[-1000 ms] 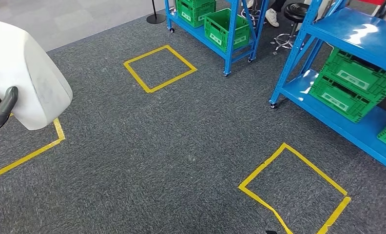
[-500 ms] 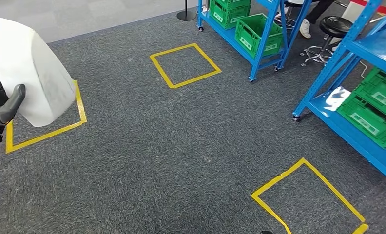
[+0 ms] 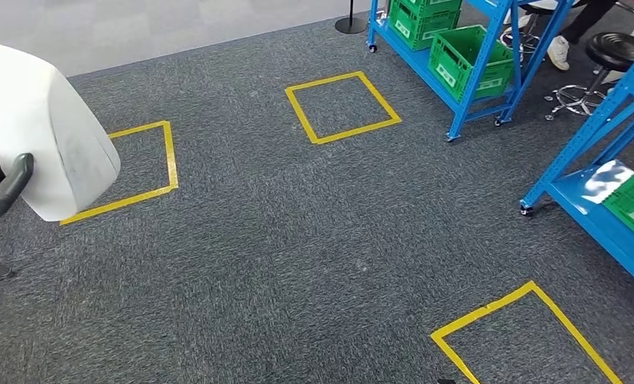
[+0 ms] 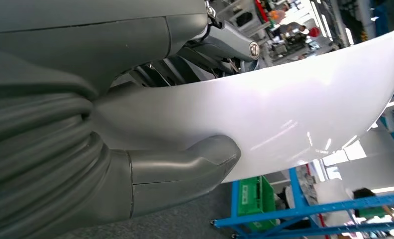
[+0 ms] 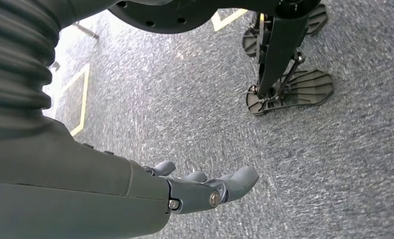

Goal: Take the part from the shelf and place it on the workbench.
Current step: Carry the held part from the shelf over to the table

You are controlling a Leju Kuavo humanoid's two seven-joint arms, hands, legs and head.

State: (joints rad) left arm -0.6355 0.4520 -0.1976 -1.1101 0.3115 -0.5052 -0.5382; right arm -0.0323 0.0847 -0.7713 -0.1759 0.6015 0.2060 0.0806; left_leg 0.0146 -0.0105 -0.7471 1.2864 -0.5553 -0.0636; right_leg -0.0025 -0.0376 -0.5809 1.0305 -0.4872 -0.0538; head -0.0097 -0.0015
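Observation:
My left hand (image 3: 0,190) grips a large white curved part (image 3: 46,132), held up at the left edge of the head view above the grey carpet. In the left wrist view the thick grey thumb (image 4: 185,167) presses against the glossy white part (image 4: 284,114), and darker fingers sit behind it. My right hand (image 5: 205,186) hangs over the carpet with its fingers stretched out and nothing in them.
Blue shelves (image 3: 474,80) with green crates (image 3: 467,58) stand at the back right, and another blue shelf (image 3: 610,216) runs along the right edge. Yellow tape squares (image 3: 342,106) mark the grey carpet. A black stool (image 3: 614,56) and a person's shoe (image 3: 559,53) lie behind the shelves.
The whole scene has slid to the right in the head view, so the camera has turned left. The white part stays in my left hand.

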